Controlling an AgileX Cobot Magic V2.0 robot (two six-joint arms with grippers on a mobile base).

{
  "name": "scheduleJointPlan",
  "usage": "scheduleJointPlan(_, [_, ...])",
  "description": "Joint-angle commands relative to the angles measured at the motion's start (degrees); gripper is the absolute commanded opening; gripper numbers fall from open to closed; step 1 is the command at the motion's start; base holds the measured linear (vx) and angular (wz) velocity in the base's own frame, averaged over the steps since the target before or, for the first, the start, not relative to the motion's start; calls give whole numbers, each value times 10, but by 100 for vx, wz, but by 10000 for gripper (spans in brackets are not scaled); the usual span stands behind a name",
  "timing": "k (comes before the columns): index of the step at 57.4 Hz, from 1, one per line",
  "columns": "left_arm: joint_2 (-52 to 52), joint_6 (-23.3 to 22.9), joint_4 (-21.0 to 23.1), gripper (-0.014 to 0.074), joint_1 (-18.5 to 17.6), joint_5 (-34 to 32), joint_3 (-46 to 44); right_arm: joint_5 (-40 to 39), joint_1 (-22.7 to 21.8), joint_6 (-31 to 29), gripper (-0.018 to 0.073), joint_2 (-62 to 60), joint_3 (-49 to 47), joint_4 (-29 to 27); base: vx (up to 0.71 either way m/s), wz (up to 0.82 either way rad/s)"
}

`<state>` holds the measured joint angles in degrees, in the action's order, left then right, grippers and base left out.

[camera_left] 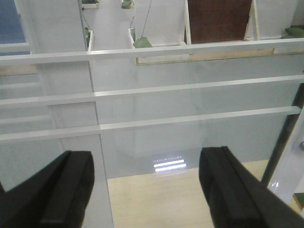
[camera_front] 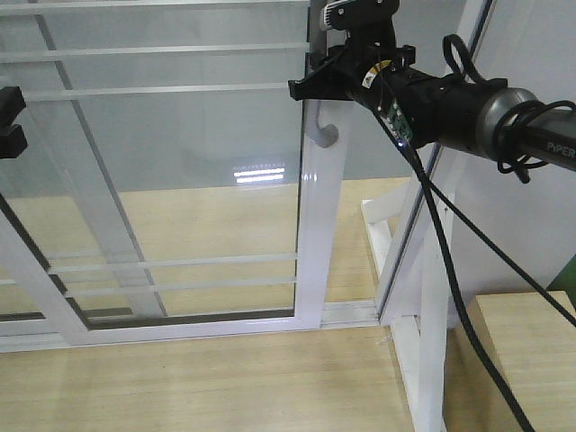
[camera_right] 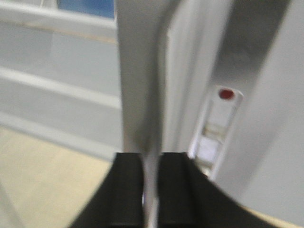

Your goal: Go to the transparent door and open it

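The transparent door is a clear glass panel in a white frame, crossed by pairs of thin white bars, and it fills the left and middle of the front view. Its curved grey handle sits on the right stile. My right gripper reaches in from the right and is shut on that handle; in the right wrist view the handle runs down between the black fingers. My left gripper is open with nothing in it, facing the door's bars. Only its tip shows at the front view's left edge.
A white upright post with an angled brace stands right of the door. A black cable hangs from my right arm across it. A wooden surface lies at the lower right. The floor track runs under the door. A lock slot with a red dot is on the frame.
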<state>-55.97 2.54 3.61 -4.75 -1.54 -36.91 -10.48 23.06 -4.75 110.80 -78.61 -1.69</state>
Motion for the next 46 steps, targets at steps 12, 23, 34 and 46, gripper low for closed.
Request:
scheduleJointPlan(12, [8, 0, 4, 578, 2, -21, -21, 105, 0, -2, -8, -95, -15, 5, 0, 0])
scheduleJointPlan(23, [-6, 1, 3, 578, 1, -33, -22, 162, 0, -24, -4, -134, -15, 5, 0, 0])
scheduleJointPlan(34, [-54, 5, -23, 578, -35, -62, -33, 56, 0, -34, -3, -200, 104, 5, 0, 0])
scheduleJointPlan(46, [-134, -1, -41, 578, -94, -123, -64, -66, 0, -34, -1, -312, 298, 5, 0, 0])
